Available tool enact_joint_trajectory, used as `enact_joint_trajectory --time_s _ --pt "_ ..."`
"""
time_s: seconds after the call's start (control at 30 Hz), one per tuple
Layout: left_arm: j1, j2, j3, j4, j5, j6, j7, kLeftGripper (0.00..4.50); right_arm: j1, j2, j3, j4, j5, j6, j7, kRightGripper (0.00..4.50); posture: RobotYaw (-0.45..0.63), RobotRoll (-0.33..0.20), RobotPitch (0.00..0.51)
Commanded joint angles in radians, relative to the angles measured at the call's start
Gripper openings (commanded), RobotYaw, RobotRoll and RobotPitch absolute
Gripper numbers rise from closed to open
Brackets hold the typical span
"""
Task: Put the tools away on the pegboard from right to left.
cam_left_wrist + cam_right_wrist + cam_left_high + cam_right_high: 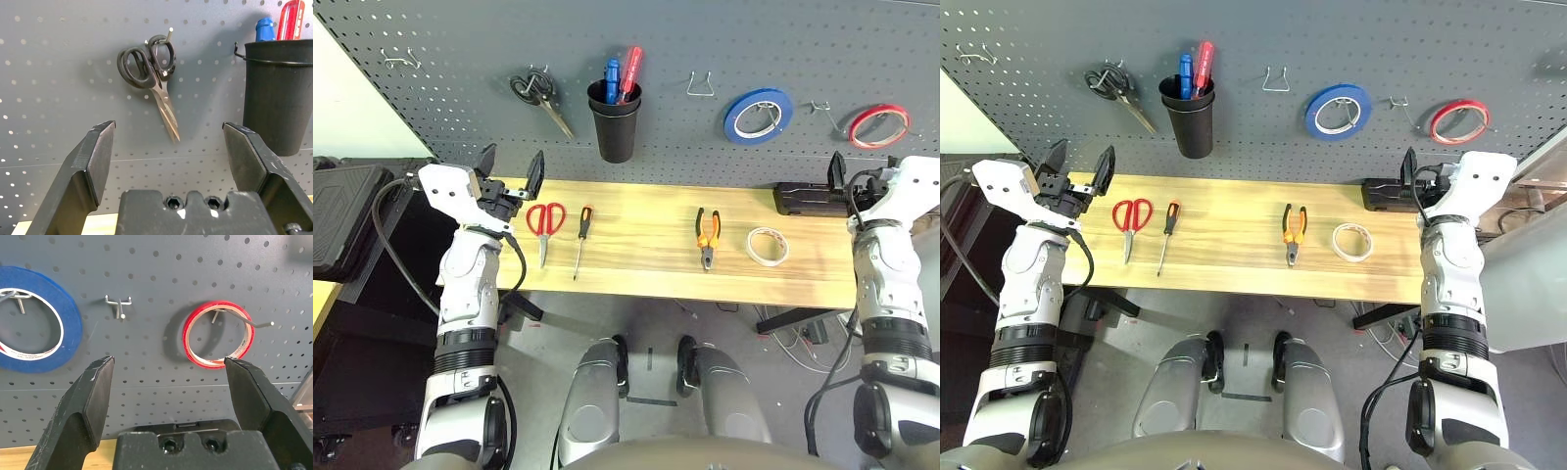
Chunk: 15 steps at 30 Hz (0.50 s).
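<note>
Four tools lie in a row on the wooden table: red-handled scissors, a slim screwdriver, orange-and-black pliers and a cream-white tape roll. Behind them rises the dark grey pegboard. My left gripper hovers open and empty over the table's left end, just left of the red scissors, and faces the board. At the table's right end my right gripper is open and empty too, pointing at the board right of the tape roll.
Black-handled scissors, a black cup with a blue and a red handle, a blue tape roll and a red tape roll hang on the board. Bare hooks stand between them. A black box lies at the table's back right.
</note>
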Motion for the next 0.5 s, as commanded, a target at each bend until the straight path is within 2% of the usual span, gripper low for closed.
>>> enact_joint_trajectory --time_s 0.03,0.5 --pt "0.017 0.003 0.008 -0.027 -0.001 0.001 0.002 4.48 -0.001 -0.005 0.001 0.024 -0.001 -0.015 0.004 4.5 0.15 0.0 0.147" --pt "0.064 0.015 0.012 -0.073 -0.011 0.023 -0.014 4.48 0.0 -0.003 0.007 0.009 0.0 -0.008 0.01 4.5 0.15 0.0 0.169"
